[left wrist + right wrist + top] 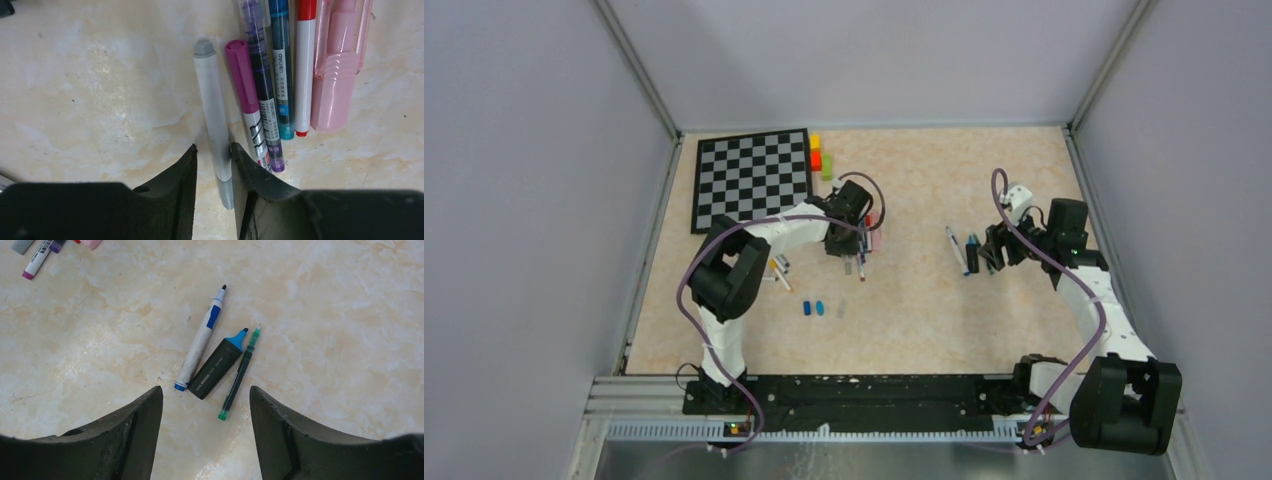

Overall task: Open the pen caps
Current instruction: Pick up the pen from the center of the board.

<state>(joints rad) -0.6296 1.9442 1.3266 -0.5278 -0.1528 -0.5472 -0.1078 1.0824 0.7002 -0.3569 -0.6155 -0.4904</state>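
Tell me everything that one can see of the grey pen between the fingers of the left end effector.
The grey pen is a marker with a pale, matte, plastic-looking barrel and darker grey ends; no bare tip shows, so it looks capped. It lies flat on the table, at the end of a row, beside the magenta-capped pen. The left end effector straddles its near part, open: the jaw on the row's side seems to touch it, the other stands apart.
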